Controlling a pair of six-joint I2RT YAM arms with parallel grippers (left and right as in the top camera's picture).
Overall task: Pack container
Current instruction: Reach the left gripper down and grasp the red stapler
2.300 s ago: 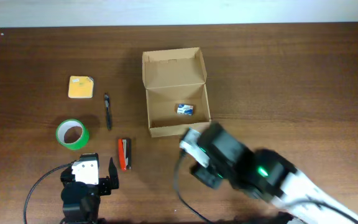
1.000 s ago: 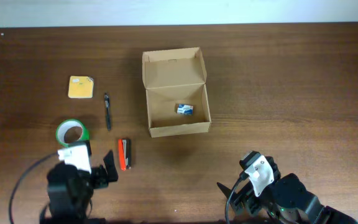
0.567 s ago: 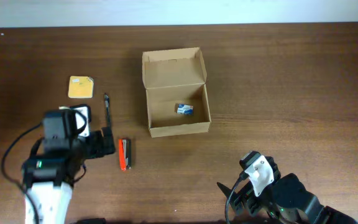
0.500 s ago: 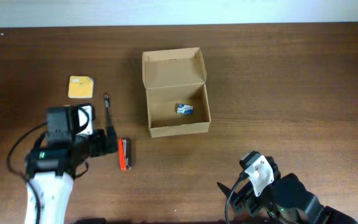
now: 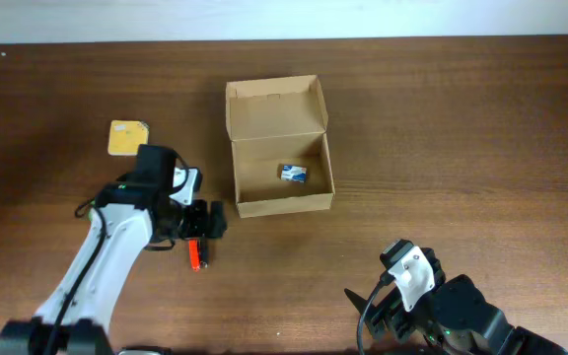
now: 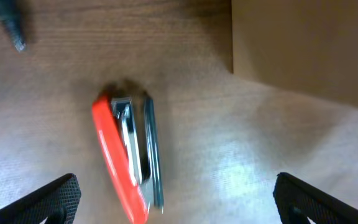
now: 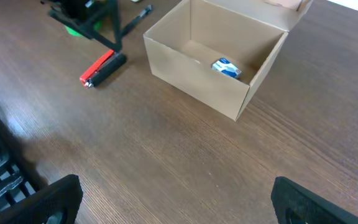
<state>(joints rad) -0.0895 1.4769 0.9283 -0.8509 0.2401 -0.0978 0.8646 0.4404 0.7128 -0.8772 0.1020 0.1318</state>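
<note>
The tan cardboard box (image 5: 279, 148) stands open at the table's middle, its flap lid tilted back. A small blue-and-white item (image 5: 293, 174) lies inside; the right wrist view shows the box (image 7: 197, 74) and the item (image 7: 227, 68) too. My left gripper (image 5: 203, 222) is open and empty, just left of the box's front corner. It hovers over a red stapler (image 6: 126, 158), which lies between and ahead of its fingers (image 6: 55, 199). My right gripper (image 5: 361, 308) is open and empty at the front right, far from the box.
A yellow square pad (image 5: 128, 138) lies at the left. A pen tip (image 6: 9, 18) shows left of the stapler. The right wrist view shows the pen (image 7: 135, 20) and a green tape roll (image 7: 76, 29) under my left arm. The box corner (image 6: 303, 50) is close on the right.
My left arm swung from the front left up and right, to above the stapler beside the box. My right arm pulled back from the box to the front right, then stayed still.
</note>
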